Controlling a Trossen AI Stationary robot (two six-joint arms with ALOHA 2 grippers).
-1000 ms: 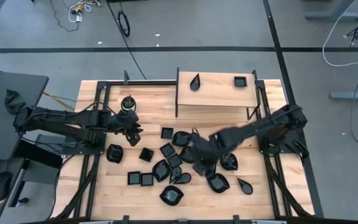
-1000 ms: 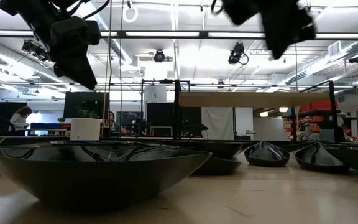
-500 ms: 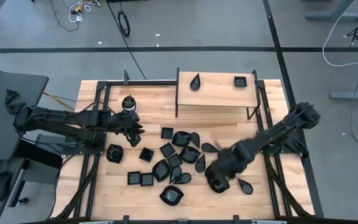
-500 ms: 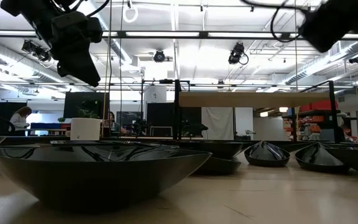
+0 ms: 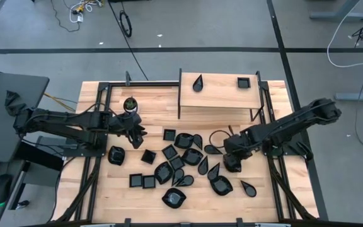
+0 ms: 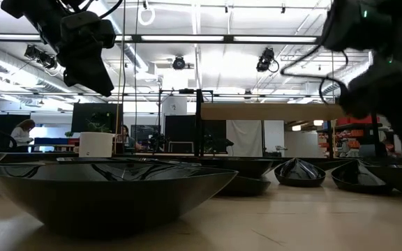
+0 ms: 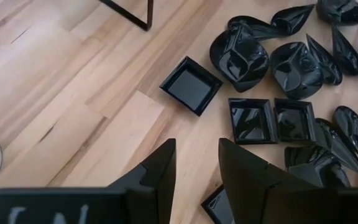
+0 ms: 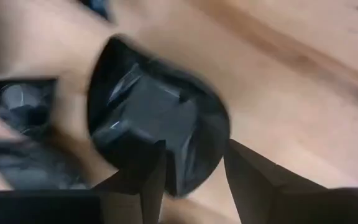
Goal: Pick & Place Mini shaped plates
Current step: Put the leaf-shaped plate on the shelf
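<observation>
Several mini shaped plates point(image 5: 180, 159), glossy black, lie on their undersides across the middle of the wooden table point(image 5: 106, 202); the left wrist view shows square ones point(image 7: 191, 85) and rounded ones point(image 7: 240, 55). My right gripper point(image 5: 232, 165) stands open, pointing steeply down, right of the cluster. Its fingers are just over a rounded plate point(image 8: 160, 112) that its own body only partly hides in the high view; touch does not show. My left gripper point(image 5: 136, 135) hangs open above bare wood at the cluster's left, nothing between its fingers point(image 7: 196, 144).
A raised wooden shelf point(image 5: 219, 94) at the far middle carries a teardrop plate point(image 5: 198, 82) and a square plate point(image 5: 243, 82). A small white pot with a plant point(image 5: 129, 104) stands far left. Black frame rails run along both sides. Bare wood lies at the near right.
My right gripper has left the middle of the cluster, swung toward the table's right edge, and come down over the rounded plate. My left gripper has stayed in place. No plate has visibly moved.
</observation>
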